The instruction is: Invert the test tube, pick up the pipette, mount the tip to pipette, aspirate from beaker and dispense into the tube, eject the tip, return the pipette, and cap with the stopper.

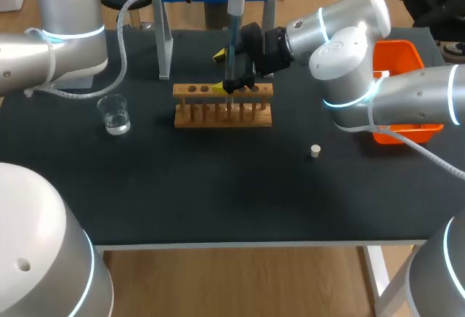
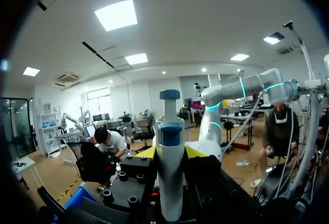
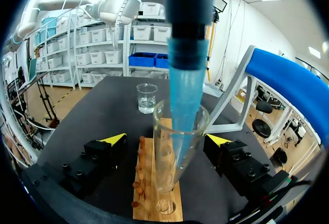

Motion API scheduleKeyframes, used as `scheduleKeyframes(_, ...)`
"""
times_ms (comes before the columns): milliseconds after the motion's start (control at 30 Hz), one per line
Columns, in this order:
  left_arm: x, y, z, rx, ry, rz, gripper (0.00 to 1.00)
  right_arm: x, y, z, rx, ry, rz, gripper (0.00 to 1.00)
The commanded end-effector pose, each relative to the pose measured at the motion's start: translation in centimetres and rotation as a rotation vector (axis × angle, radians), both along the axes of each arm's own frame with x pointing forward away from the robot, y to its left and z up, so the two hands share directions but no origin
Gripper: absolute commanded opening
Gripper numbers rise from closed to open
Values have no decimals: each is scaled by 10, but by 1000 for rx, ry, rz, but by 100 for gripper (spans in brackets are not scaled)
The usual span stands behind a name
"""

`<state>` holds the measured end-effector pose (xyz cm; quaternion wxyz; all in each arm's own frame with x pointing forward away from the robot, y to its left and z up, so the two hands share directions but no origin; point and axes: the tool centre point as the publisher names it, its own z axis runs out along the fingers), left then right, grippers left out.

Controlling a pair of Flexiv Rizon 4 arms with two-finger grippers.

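The left gripper pinches the pipette between its yellow tips and holds it upright over the wooden rack. The pipette's blue tip reaches down into the mouth of the test tube. The right gripper is spread, one finger on either side of the test tube, which stands mouth up in a hole of the rack with a gap showing beside at least one finger. Farther out on the dark table, the beaker of clear liquid stands well to the rack's left, the small white stopper lies apart to its right, and an orange bin sits at the right edge.
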<state>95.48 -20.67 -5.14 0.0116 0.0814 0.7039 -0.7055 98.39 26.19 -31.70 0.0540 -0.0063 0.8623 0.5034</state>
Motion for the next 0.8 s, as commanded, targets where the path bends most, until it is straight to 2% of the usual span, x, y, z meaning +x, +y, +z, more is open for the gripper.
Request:
scheduleKeyframes(33, -3, -1, 4, 8, 0, 7, 0, 0, -1, 0, 0, 1, 2, 100)
scheduleKeyframes(800, -10, -7, 20, 32, -13, 18, 0, 0, -1, 0, 0, 1, 2, 100)
